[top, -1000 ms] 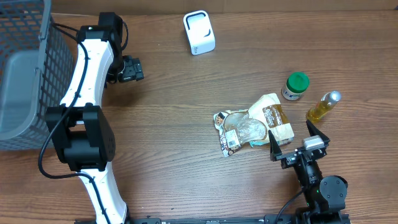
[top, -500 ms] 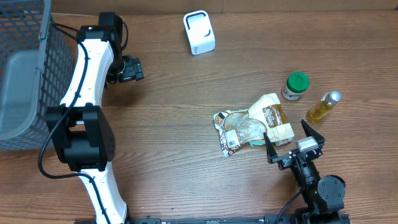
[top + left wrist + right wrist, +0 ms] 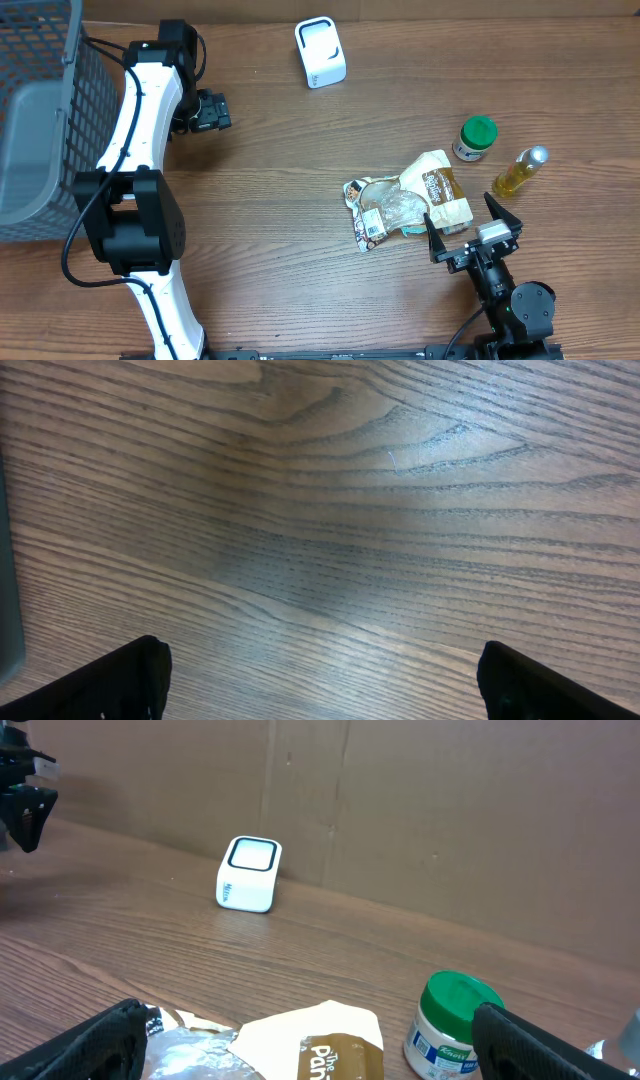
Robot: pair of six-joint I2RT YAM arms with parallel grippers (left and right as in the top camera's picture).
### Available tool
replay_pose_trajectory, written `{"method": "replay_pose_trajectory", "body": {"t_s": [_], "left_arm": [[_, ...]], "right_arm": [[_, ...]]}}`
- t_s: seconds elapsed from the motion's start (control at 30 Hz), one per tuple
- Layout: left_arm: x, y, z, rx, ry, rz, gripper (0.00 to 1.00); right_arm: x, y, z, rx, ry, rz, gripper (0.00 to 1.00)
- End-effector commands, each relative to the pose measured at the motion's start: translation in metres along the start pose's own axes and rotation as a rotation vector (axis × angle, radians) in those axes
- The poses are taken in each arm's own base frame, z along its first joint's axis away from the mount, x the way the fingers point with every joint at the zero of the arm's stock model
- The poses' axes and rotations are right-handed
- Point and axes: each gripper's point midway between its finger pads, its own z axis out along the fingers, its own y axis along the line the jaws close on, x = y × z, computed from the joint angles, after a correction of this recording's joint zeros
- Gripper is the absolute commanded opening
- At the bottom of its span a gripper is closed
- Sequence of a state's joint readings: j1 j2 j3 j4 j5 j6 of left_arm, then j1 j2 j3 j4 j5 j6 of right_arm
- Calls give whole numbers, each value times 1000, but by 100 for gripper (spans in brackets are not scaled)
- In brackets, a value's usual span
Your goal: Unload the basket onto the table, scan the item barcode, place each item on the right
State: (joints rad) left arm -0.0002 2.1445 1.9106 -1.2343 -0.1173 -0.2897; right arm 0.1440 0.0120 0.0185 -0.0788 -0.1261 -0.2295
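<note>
R gripper (image 3: 458,208) has edged toward pouch (image 3: 440,185) since a sec ago; jaws wide apart, empty, tips at its near edge. Overhead shows bottle (image 3: 520,172) & basket (image 3: 40,120). R wrist shows scanner (image 3: 249,874) face-on, jar (image 3: 450,1020). L gripper (image 3: 325,670), also spread, sees only table (image 3: 400,510) & basket's edge.

The surface (image 3: 270,200) is matt grained wood, the pouch (image 3: 380,208) crinkled shiny foil, the scanner (image 3: 320,52) smooth glossy white plastic.

Wooden table (image 3: 300,200) carries scanner (image 3: 320,53), foil packet (image 3: 383,211), tan packet (image 3: 441,186), jar (image 3: 476,139), bottle (image 3: 519,173).
</note>
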Motion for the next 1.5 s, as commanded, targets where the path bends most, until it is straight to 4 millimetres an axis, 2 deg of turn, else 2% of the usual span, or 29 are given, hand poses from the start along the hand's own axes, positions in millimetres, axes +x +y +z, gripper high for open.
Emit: {"method": "replay_pose_trajectory", "body": {"t_s": [0.0,0.37,0.5,0.53,0.6,0.63,0.8,0.93,1.07,1.17,1.47], "left_arm": [[-2,2,-10,-3,-25,-17,100],[-4,1,-7,2,-27,-17,99],[-2,-12,-16,13,-47,12,100],[-1,-18,-23,20,-62,25,99],[4,-38,-51,49,-122,69,99],[10,-54,-78,78,-179,107,100],[33,-87,-145,162,-316,195,100],[55,-106,-186,223,-395,259,100],[70,-111,-216,269,-457,289,100],[73,-107,-226,281,-480,283,100],[73,-107,-227,282,-481,284,100]], "right_arm": [[1,1,0,-4,-5,-5,100],[1,1,0,-4,-5,-5,100],[1,1,0,-4,-5,-5,100],[1,1,0,-4,-5,-5,100],[1,1,0,-4,-5,-5,100],[1,1,0,-4,-5,-5,100],[1,1,0,-4,-5,-5,100],[1,1,0,-4,-5,-5,100],[1,1,0,-4,-5,-5,100],[1,1,0,-4,-5,-5,100],[1,1,0,-4,-5,-5,100]]}}
